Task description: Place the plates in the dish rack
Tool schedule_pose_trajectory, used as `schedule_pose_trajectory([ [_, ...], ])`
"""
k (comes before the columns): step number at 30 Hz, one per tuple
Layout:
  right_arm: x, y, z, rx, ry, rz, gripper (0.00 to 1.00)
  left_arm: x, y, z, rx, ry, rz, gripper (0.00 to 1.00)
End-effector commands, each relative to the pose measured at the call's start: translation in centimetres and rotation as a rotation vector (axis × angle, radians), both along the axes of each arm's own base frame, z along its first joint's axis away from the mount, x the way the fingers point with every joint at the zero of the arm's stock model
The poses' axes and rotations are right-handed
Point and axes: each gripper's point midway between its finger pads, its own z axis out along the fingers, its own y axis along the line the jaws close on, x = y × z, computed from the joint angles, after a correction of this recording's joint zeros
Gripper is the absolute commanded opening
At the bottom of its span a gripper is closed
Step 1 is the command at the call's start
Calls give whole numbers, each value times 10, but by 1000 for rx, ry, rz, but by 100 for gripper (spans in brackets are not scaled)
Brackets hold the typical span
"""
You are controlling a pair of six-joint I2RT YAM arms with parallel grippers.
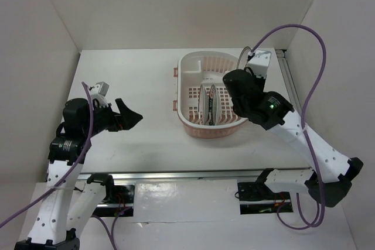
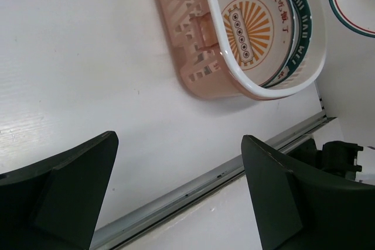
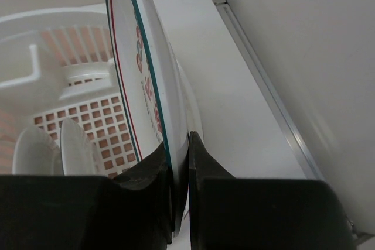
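The pink-and-white dish rack (image 1: 193, 62) sits right of the table's middle. Two plates stand on edge inside it: the orange sunburst plate (image 2: 252, 27) and the teal-banded plate (image 2: 303, 33) behind it; the top view shows them side by side (image 1: 205, 105). My right gripper (image 1: 249, 68) is shut on the rim of the third plate (image 3: 140, 57), the one with red characters, and holds it upright on edge above the rack's far right side (image 1: 242, 57). My left gripper (image 1: 132, 118) is open and empty, well left of the rack.
A metal rail (image 2: 193, 191) runs along the table's near edge. Another rail (image 3: 263, 92) runs along the right side, next to the right wall. The rack's white inner cup (image 3: 88, 74) stands at its far end.
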Motion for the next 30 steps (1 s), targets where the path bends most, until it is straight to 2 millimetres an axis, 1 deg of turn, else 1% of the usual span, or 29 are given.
schedule_pose_trajectory([
  [1, -2, -13, 8, -16, -56, -112, 0, 2, 7, -3, 51, -24, 30, 100],
  [2, 0, -10, 1, -37, -38, -111, 0, 1, 4, -3, 51, -25, 18, 100],
  [3, 0, -10, 1, -37, -38, -111, 0, 2, 6, -4, 58, -25, 31, 100],
  [6, 4, -4, -16, -49, -4, -105, 0, 2, 6, -4, 62, -25, 30, 100],
  [7, 7, 0, -18, -39, -5, -90, 0, 1, 4, -8, 62, -16, 21, 100],
  [8, 9, 0, -22, -34, -1, -92, 0, 2, 4, -6, 61, -25, 21, 100],
  [9, 11, -1, -30, -52, 18, -86, 0, 2, 4, -6, 61, -26, 21, 100],
  [10, 14, -6, -34, -62, 31, -94, 0, 1, 4, -8, 61, -27, 21, 100],
  [11, 19, -2, -38, -40, 36, -77, 0, 1, 4, -8, 61, -27, 21, 100],
  [12, 21, -4, -46, -49, 53, -74, 0, -1, 4, -6, 60, -36, 22, 100],
  [15, 31, -10, -58, -27, 74, -71, 0, -1, 2, -8, 60, -36, 12, 100],
  [17, 36, -12, -69, -25, 106, -50, 0, -2, 2, -6, 59, -46, 13, 100],
  [18, 37, -9, -69, -13, 102, -40, 0, -2, 2, -6, 59, -46, 13, 100],
  [20, 37, -11, -73, -13, 107, -36, 0, -2, 2, -6, 59, -46, 13, 100],
  [21, 40, -9, -74, 6, 106, -25, 0, -1, 2, -4, 58, -55, 13, 100],
  [22, 41, -7, -73, 16, 101, -15, 0, -1, 2, -8, 59, -46, 13, 100],
  [26, 43, 0, -74, 37, 104, 15, 0, 0, 2, -6, 58, -55, 13, 100],
  [28, 45, 3, -82, 35, 120, 25, 0, 0, 1, -6, 51, -50, 16, 100],
  [29, 45, 3, -82, 35, 120, 25, 0, 0, 1, -6, 51, -50, 16, 100],
  [30, 45, 3, -90, 30, 139, 20, 0, 1, 3, -6, 55, -50, 25, 100],
])
